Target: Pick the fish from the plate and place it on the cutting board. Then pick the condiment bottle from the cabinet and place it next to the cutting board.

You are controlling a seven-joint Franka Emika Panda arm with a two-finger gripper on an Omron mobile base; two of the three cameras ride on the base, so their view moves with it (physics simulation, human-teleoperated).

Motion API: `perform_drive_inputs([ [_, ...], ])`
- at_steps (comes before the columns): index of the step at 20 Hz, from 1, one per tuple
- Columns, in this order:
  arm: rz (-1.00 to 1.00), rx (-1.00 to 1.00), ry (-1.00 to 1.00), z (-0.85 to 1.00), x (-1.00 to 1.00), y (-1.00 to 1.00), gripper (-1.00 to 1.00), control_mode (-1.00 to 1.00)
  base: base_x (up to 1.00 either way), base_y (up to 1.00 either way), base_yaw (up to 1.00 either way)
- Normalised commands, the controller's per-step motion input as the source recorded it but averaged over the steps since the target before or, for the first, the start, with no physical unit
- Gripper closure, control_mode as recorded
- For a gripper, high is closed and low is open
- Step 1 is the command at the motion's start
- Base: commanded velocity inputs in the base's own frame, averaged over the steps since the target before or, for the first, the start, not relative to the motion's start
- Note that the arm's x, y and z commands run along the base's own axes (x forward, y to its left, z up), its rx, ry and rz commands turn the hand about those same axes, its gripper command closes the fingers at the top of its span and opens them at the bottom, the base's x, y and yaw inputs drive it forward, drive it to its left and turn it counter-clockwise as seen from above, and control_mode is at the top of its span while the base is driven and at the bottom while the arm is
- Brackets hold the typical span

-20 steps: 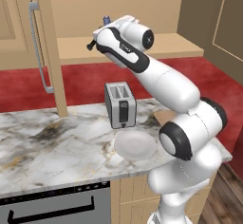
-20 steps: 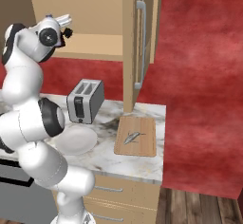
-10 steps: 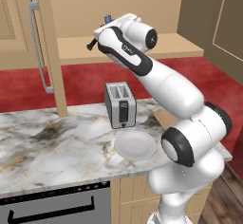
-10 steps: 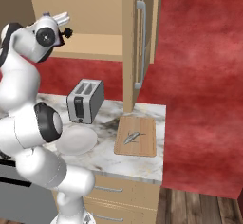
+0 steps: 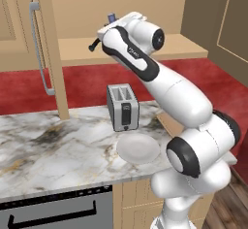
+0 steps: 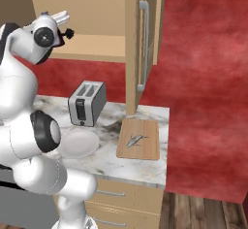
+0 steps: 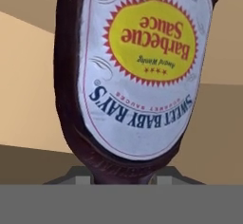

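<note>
The white arm reaches up into the open cabinet (image 5: 121, 53), its gripper (image 5: 107, 25) at the wide shelf, where the blue cap of the bottle (image 5: 112, 17) peeks just above the hand. From the right, the hand (image 6: 60, 18) sits level with the shelf edge, a small black thing showing beside it. Up close, the bottle (image 7: 137, 71) looms directly before the gripper, its yellow-and-white oval label reading "Barbecue Sauce" upside down, its dark body running down to the bottom edge of the hand view, where the fingertips are hidden; whether the gripper is apart or clamped on the bottle cannot be told.

Below, on the marbled desk (image 5: 53, 145), the round white plate (image 5: 138, 148) lies bare just in front of the silver toaster (image 5: 122, 107). The fish (image 6: 136, 139) rests on the board (image 6: 140, 139), lying slantwise near its middle. The board sits flat at the desk's right end, beside the foot of the cabinet's upright panel, well apart from the plate (image 6: 77, 143). A long grey bar handle (image 6: 143, 43) runs down the cabinet door above the board, and another (image 5: 39, 48) hangs on the door at left. Deep red wall shows behind the toaster (image 6: 87, 103) and to the right.
</note>
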Motion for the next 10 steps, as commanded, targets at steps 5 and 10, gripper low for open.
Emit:
perform_drive_inputs([
  [5, 0.0, 0.01, 0.02, 0.0, -0.25, 0.0, 1.0, -1.0, 0.0, 0.0, 0.0],
  [10, 0.0, 0.06, 0.05, 0.0, -0.26, 0.0, 1.0, -1.0, 0.0, 0.0, 0.0],
])
